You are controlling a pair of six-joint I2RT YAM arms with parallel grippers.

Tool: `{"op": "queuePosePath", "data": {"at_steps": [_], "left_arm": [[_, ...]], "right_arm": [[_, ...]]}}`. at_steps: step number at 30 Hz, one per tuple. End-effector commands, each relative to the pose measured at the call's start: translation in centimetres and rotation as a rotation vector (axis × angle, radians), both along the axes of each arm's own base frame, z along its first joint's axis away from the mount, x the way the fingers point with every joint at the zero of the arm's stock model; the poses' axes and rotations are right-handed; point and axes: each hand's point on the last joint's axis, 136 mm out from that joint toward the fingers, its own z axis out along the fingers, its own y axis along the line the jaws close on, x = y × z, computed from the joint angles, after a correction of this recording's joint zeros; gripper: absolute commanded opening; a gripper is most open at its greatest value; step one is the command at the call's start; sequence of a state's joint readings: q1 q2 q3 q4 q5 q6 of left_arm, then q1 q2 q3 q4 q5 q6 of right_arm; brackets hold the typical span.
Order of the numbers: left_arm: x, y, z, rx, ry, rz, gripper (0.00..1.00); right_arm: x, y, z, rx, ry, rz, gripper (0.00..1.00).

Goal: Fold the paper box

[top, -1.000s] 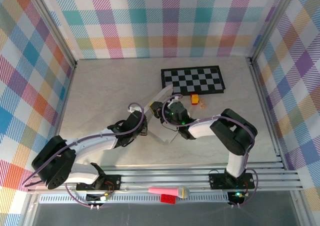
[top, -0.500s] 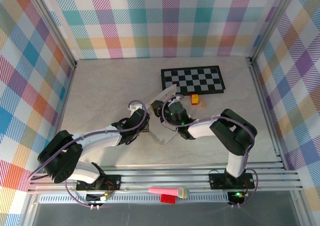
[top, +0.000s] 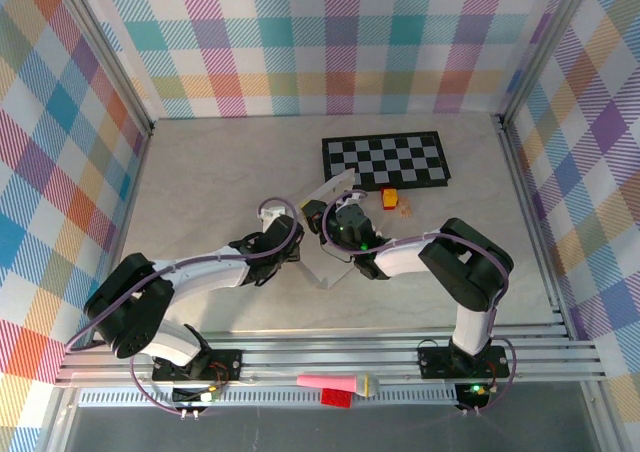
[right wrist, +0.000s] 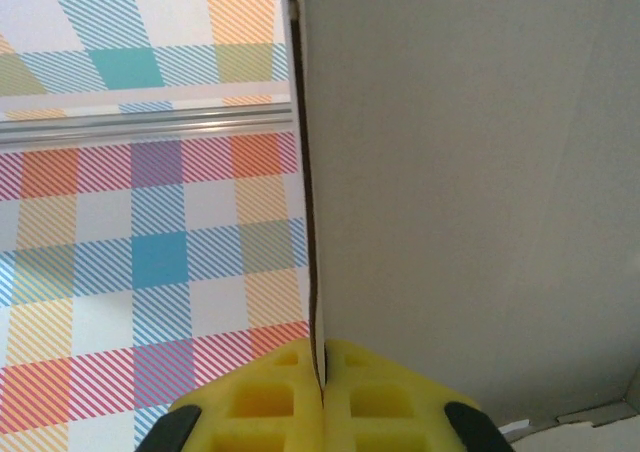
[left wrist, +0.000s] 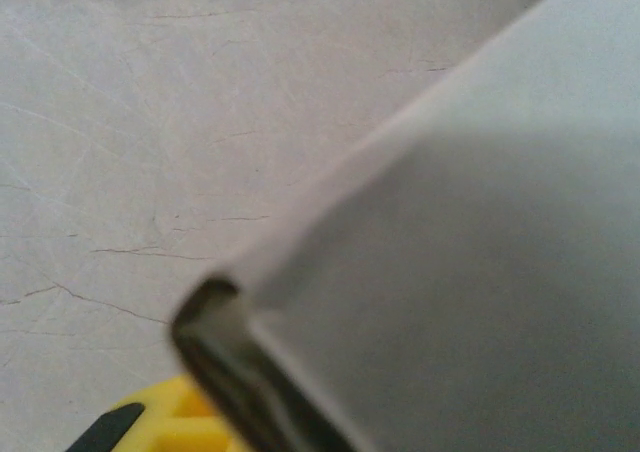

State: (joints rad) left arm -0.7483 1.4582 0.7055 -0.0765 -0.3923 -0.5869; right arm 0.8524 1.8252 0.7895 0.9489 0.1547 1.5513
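The paper box [top: 323, 264] is half raised at 7 o'clock from the checkerboard mat [top: 385, 159]. The right gripper [right wrist: 322, 372] pinches 1 thin panel. For the left gripper [top: 288, 244], at the box's 9 o'clock, I cannot tell the grip. Best: the right anchors, the left presses slowly along the crease.

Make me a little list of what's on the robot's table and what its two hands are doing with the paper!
Paper box: white sheet, tilted up, not lying flat
Right gripper: jaws shut on the sheet's edge
Left gripper: close against the sheet; grip unclear
Checkerboard mat: flat, at the far side
Red-and-yellow piece: small, just by the mat's near edge
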Motion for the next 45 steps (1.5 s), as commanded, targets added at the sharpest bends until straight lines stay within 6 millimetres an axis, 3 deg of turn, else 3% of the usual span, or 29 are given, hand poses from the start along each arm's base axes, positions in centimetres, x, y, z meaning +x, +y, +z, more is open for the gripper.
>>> {"op": "queuePosePath", "data": {"at_steps": [1, 9, 18, 24, 27, 34, 45], "left_arm": [[1.3, 0.2, 0.7, -0.004, -0.033, 0.059, 0.16], [1.7, 0.0, 0.7, -0.015, -0.037, 0.076, 0.00], [2.3, -0.4, 1.0, -0.021, -0.050, 0.085, 0.00], [2.8, -0.8, 0.7, -0.010, -0.054, 0.071, 0.26], [3.1, -0.6, 0.7, 0.002, -0.060, 0.073, 0.28], [3.2, -0.1, 0.9, 0.019, -0.068, 0.093, 0.01], [3.4, 0.6, 1.4, 0.021, -0.068, 0.163, 0.00]], "right_arm": [[-2.0, 1.8, -2.0, -0.050, 0.045, 0.087, 0.00], [-2.1, 1.8, -1.9, -0.042, 0.064, 0.084, 0.00], [-2.1, 1.8, -1.8, -0.038, 0.076, 0.080, 0.00], [-2.1, 1.3, -1.9, -0.037, 0.086, 0.065, 0.00], [-2.2, 1.3, -1.9, -0.038, 0.088, 0.063, 0.00], [-2.2, 1.3, -2.0, -0.040, 0.094, 0.066, 0.00], [-2.3, 1.3, -2.0, -0.042, 0.107, 0.066, 0.00]]}}
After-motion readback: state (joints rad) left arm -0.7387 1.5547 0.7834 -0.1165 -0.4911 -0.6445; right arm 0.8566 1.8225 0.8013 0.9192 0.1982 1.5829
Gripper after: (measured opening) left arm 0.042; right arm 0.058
